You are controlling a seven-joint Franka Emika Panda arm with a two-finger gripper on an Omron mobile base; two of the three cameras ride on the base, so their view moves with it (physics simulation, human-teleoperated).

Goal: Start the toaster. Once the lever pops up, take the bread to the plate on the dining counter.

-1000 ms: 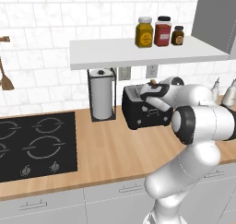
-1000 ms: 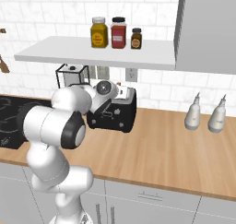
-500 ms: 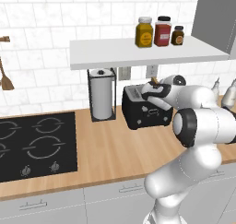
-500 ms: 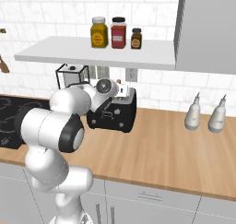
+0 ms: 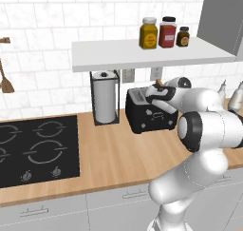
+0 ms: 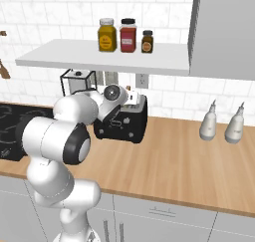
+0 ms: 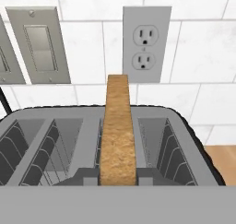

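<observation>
The black toaster (image 5: 147, 117) (image 6: 122, 127) stands on the wood worktop against the tiled wall. In the hand view I look down into its slots (image 7: 184, 140). The bread (image 7: 118, 126) stands upright and edge-on in a middle slot, its top well above the toaster. My gripper (image 7: 118, 174) (image 5: 159, 93) (image 6: 127, 99) hangs over the toaster top, shut on the bread, with a dark fingertip (image 7: 87, 175) on each side of the slice's lower part. The plate and the dining counter are out of view.
A paper-towel holder (image 5: 105, 98) stands just left of the toaster, with the black hob (image 5: 33, 149) beyond it. A white shelf (image 5: 142, 55) with three jars hangs low over the toaster. Two pale bottles (image 6: 209, 126) stand to the right. An outlet (image 7: 145, 43) is on the wall behind.
The hand has barely shifted above the toaster; its grip on the bread stays shut.
</observation>
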